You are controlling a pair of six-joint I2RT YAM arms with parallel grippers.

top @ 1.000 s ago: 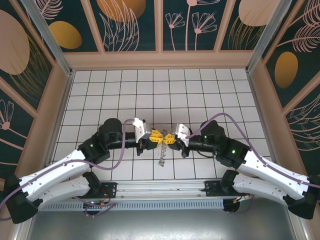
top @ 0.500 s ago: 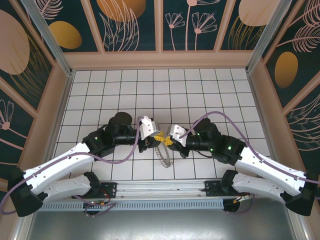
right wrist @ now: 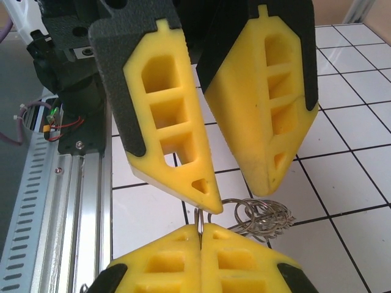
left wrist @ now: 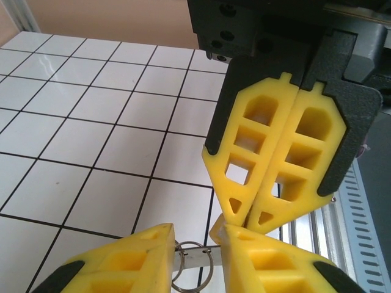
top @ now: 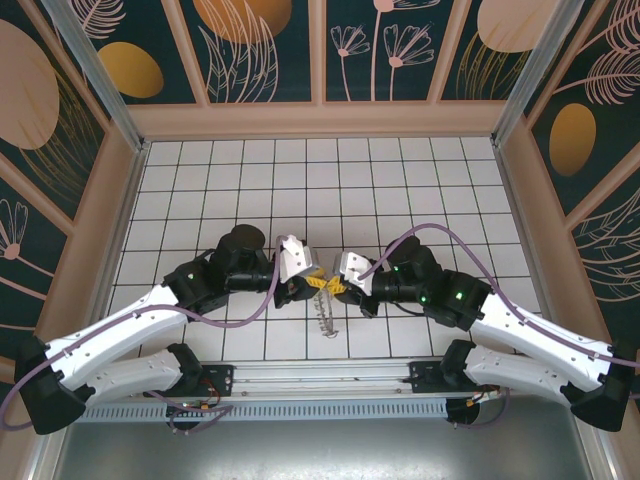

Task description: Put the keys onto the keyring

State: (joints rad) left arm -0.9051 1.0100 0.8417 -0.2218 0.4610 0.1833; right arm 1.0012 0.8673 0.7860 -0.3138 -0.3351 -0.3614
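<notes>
Keyring (top: 324,316) hangs edge-on between and just below the right gripper (top: 337,287) and left gripper (top: 313,283), trailing toward the near edge. The right one pinches a thin wire of it. The left stands part-open around silvery loops (left wrist: 192,265), not gripping.

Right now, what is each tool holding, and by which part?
Only the right tool holds the keyring: it is shut on a thin wire loop at its top; the left tool stands part-open around a silvery piece there.
</notes>
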